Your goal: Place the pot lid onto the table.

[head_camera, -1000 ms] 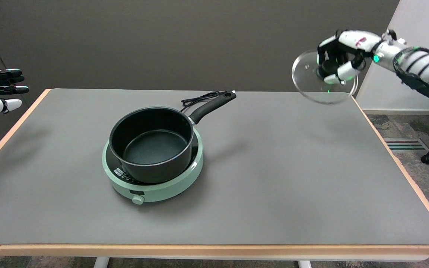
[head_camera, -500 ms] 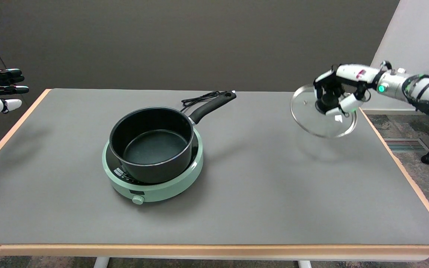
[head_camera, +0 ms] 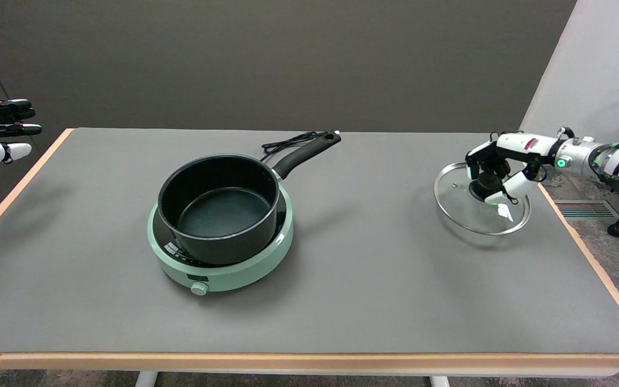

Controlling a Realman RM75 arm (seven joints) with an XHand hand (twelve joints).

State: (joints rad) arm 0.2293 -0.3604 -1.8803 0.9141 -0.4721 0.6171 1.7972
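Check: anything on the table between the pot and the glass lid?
Nothing: the head view shows only bare grey table between the pot and the lid.

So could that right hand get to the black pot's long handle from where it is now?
Probably not straight away: the right hand grips the round glass lid by its knob. Otherwise bare grey table lies between it and the black pot handle.

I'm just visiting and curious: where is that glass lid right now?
In the head view the glass lid is at the table's far right, near its edge, held by its knob in the right hand, well apart from the pot.
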